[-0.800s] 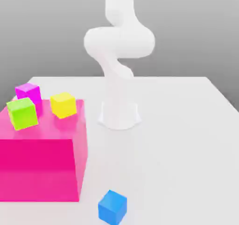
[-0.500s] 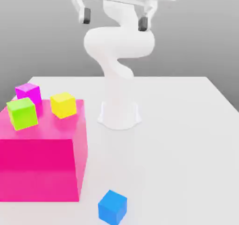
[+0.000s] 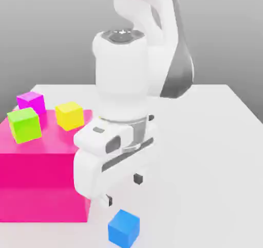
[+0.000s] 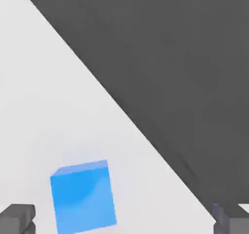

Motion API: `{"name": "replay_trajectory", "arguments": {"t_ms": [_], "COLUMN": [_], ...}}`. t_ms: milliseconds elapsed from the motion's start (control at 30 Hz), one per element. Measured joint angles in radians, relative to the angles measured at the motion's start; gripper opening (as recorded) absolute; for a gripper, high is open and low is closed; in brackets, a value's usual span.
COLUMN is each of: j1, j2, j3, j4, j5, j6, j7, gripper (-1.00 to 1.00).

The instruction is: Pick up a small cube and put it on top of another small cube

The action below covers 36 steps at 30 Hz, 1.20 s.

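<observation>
Gripper (image 3: 124,189) spread wide, nothing between its fingers, hanging over the table (image 3: 205,180). Blue cube (image 3: 124,228) sits on the table near 6 o'clock in the exterior view, apart from the gripper, which is at 12 o'clock of it there. Pink block (image 3: 41,185) stands around 8 o'clock in the same view, with three cubes on its top. Green cube (image 3: 24,125) is around 9 o'clock in the frame; from it, magenta cube (image 3: 31,103) is toward 1 o'clock and yellow cube (image 3: 70,116) toward 3 o'clock. Blue cube is off the green one, down on the table.

Writing: small light marks on the dark round cap (image 3: 122,35) of the white arm (image 3: 121,74), too small to read.

View differences: exterior view gives the arm, the pink block and its three cubes, plus the blue cube's spot relative to them. Hand view gives the blue cube close up, bright large face and a thin paler face, between the two dark fingertips (image 4: 17,218) but touching neither. It also gives a straight diagonal table edge with a dark grey area (image 4: 180,73) past it.
</observation>
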<state>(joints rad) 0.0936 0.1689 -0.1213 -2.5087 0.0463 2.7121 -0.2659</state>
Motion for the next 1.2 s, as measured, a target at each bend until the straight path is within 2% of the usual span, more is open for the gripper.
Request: {"name": "replay_trajectory", "arguments": {"t_ms": [167, 200, 467, 633, 733, 1033, 1200], "j1": [-0.04, -0.048, -0.047, -0.031, -0.043, -0.21, -0.335], "j2": [0.181, 0.216, 0.202, 0.044, -0.055, -0.383, -0.565], "j3": [0.047, 0.056, 0.054, 0.034, -0.005, -0.053, -0.084], "j4": [0.017, 0.023, 0.02, 0.009, 0.033, 0.078, 0.051], "j5": [0.039, 0.044, 0.04, -0.004, -0.075, -0.31, -0.346], "j6": [0.129, 0.158, 0.144, 0.015, -0.072, -0.373, -0.534], "j7": [-0.076, -0.081, -0.078, -0.062, -0.008, 0.244, 0.387], "gripper": [0.0, -1.0, -1.0, -1.0, -1.0, -1.0, -1.0]}}
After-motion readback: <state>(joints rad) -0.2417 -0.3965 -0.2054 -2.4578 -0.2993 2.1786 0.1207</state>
